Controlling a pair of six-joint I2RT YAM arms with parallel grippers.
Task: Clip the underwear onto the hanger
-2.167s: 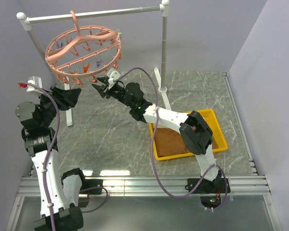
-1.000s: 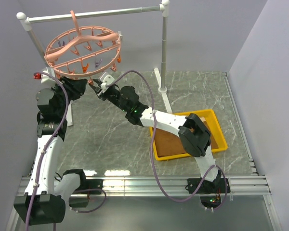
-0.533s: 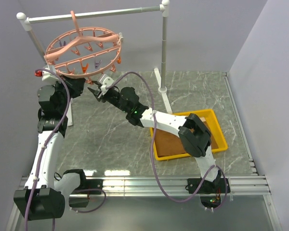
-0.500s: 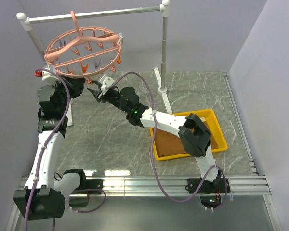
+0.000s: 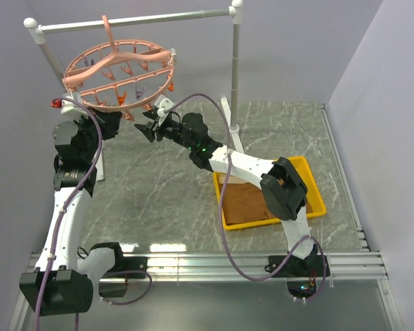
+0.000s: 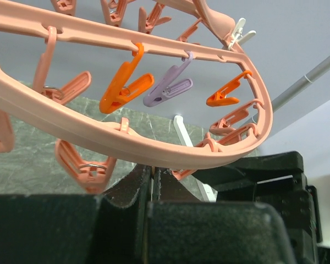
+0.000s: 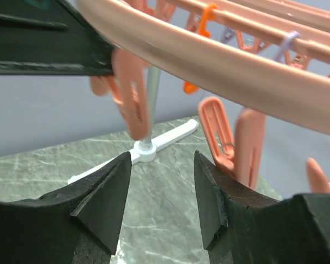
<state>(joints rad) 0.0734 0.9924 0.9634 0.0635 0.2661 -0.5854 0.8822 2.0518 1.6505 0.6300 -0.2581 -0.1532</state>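
The salmon-pink hanger [image 5: 90, 91] hangs by its hook from the white rail, its small clips dangling under the ring. My left gripper [image 5: 117, 117] is at the ring's near left edge. In the left wrist view it [image 6: 152, 171] is shut, tips right under the ring [image 6: 154, 148]; whether it pinches anything is hidden. My right gripper [image 5: 145, 127] is just right of it, open [image 7: 162, 165] and empty, with pink clips [image 7: 223, 135] hanging above its jaws. The brown underwear [image 5: 248, 203] lies flat in the yellow tray [image 5: 316, 196], far from both grippers.
The white and grey rail [image 5: 138, 21] spans the back, its right post standing on a foot [image 5: 229, 121] behind the right arm. An orange clip [image 6: 124, 88] and a purple clip [image 6: 168, 88] hang on the inner spoke. Walls close in on the left and right.
My left gripper has shut under the hanger's rim. The right gripper has opened wider.
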